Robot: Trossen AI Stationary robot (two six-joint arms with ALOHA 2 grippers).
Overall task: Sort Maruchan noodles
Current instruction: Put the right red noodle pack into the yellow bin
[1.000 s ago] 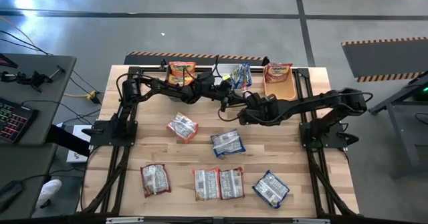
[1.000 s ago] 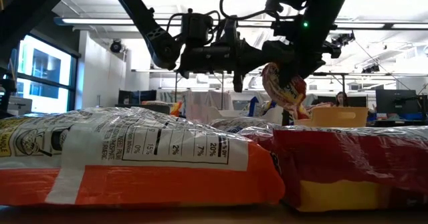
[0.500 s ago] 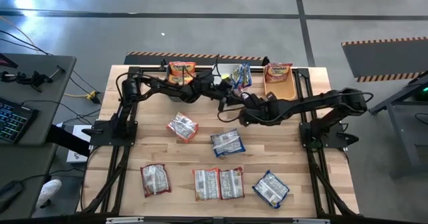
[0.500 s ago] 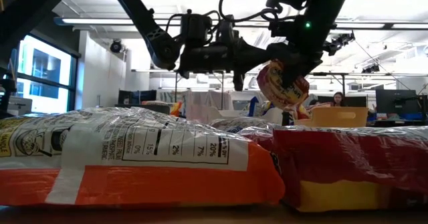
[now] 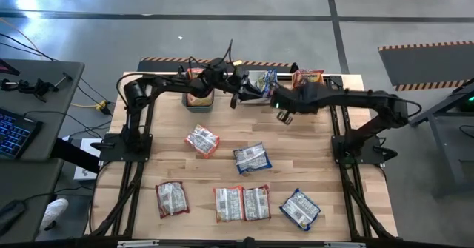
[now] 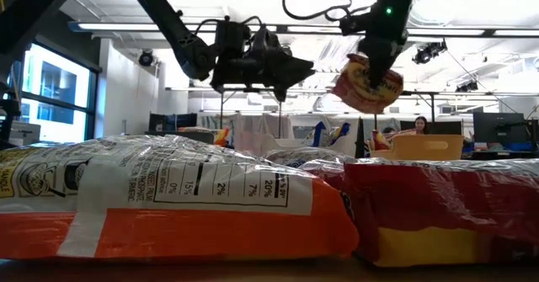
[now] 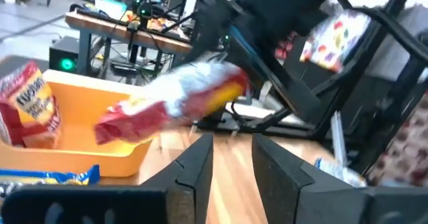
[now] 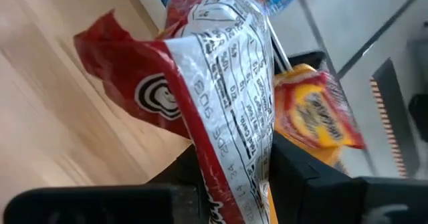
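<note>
Now we carry a red packet to its bin.
Our right gripper (image 6: 373,63) fingers clench the red plastic noodle packet (image 8: 221,110) short of the orange plastic bin (image 7: 100,127); next, move over it, lower and release; left gripper (image 7: 231,160) fingers parted, empty.

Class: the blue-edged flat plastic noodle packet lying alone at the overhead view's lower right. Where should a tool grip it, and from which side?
Grip the blue-edged flat plastic noodle packet across its narrower width, mid-length, coming straight down. It lies flat, silvery back up, slanted on the wooden table, so the tool likely needs turning to match. Nothing touches its long sides.
</note>
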